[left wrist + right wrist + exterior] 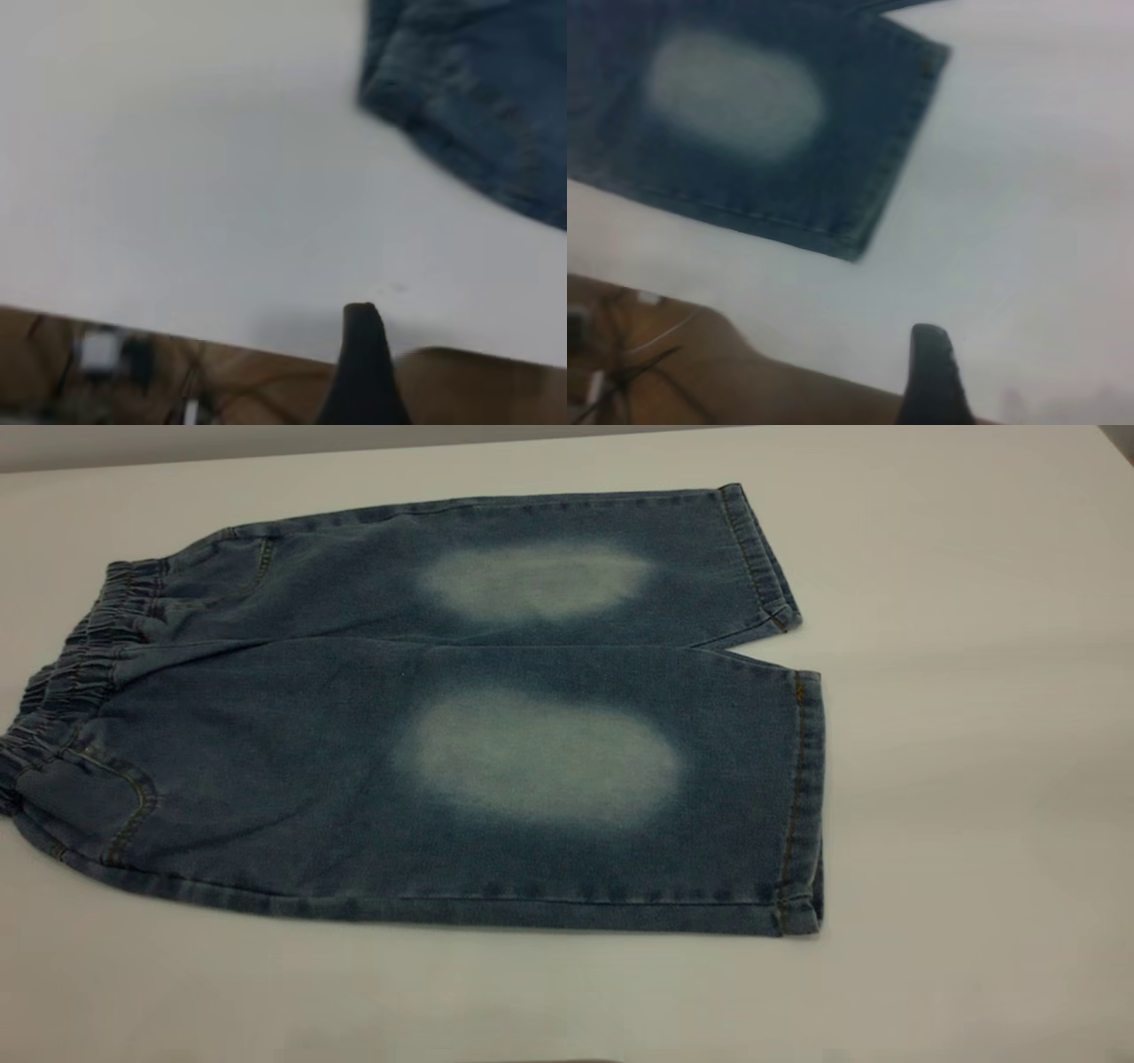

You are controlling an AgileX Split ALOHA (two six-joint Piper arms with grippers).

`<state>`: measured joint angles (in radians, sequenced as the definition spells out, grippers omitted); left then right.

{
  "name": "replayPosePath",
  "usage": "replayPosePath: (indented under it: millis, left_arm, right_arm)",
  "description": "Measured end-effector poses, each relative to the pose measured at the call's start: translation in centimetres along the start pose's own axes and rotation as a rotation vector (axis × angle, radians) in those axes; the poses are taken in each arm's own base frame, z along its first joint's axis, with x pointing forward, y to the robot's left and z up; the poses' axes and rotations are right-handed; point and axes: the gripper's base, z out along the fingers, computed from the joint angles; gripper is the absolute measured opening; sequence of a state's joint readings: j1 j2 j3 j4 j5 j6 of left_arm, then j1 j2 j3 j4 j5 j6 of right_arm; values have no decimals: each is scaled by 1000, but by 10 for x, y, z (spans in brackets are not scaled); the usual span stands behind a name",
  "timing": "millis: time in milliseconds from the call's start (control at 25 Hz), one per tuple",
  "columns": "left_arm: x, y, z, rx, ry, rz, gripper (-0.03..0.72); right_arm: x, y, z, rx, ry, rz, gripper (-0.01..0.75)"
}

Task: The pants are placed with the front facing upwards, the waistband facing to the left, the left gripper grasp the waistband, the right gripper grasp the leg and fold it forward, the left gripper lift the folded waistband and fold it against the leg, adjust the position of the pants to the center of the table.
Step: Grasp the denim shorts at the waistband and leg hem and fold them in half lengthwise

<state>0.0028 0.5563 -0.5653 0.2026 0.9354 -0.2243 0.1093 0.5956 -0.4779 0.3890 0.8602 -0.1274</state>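
While unfolded, pants (425, 726) lie apart from both pincers.

A corner of the pants (478, 97) lies on the white table (195, 177); one black fingertip (361, 354) (only one shows) hangs over the table's edge, well apart from the denim.

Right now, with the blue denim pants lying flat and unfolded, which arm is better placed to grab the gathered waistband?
Left, probably. The ruched elastic waistband lies at the pants' left end, and the left wrist view shows denim near that side; the right wrist view shows the leg hem.
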Motion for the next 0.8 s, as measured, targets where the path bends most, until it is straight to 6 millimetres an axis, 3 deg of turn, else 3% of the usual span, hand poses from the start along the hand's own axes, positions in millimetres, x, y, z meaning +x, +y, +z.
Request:
replayPosePath:
  millis: [200,480,800]
  left_arm:
    - [-28,-7,62,-81,106,-70,506]
    - [-36,-17,151,-112,280,-135,506]
    - [-42,-5,226,-129,434,-191,503]
  right_arm:
    - [-25,-5,42,-37,35,39,435]
    - [-36,-17,98,-61,121,117,435]
    - [-40,-22,132,-119,126,153,435]
